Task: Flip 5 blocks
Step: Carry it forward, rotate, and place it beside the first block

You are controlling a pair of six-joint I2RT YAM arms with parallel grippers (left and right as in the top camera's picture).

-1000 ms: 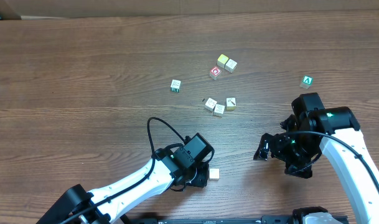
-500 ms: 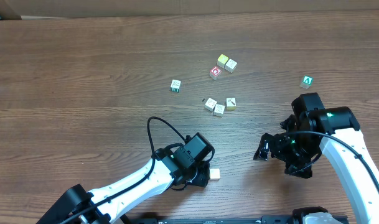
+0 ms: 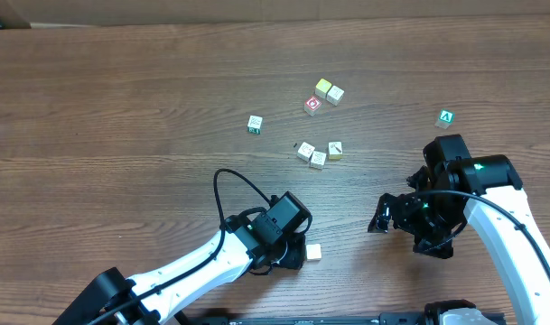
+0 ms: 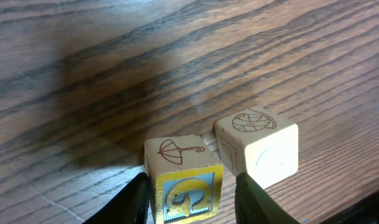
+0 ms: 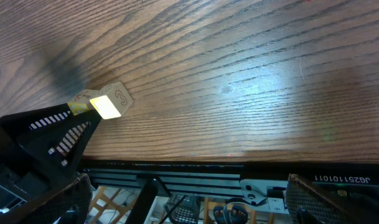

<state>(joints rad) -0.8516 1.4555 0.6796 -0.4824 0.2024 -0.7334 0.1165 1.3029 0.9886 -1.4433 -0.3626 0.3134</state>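
At the near edge of the wooden counter (image 3: 121, 108), the left gripper (image 4: 189, 190) is seen partly open, its jaws widened a little since a second ago. Between its fingers (image 4: 134, 199) stands a small wooden cube with an umbrella drawn on top and a yellow-and-cream front face (image 4: 180, 154). A thin gap is visible on one side, so the cube is not pinched. Just beside it, touching or nearly so, a cream wooden cube with a wheel-like mark on top (image 4: 256, 146) is set. From overhead it is seen shifted slightly to the right of where it lay before. Over to the right, the right gripper (image 3: 383, 219) is held wide open above the counter with nothing in it, unmoved. Farther back, a cluster of three pale cubes (image 3: 318, 160), a lone pale cube (image 3: 255, 125), a red-marked cube (image 3: 312, 106), a yellow and cream pair of cubes (image 3: 323, 88) and a green "A" cube (image 3: 446, 118) are left as they were.
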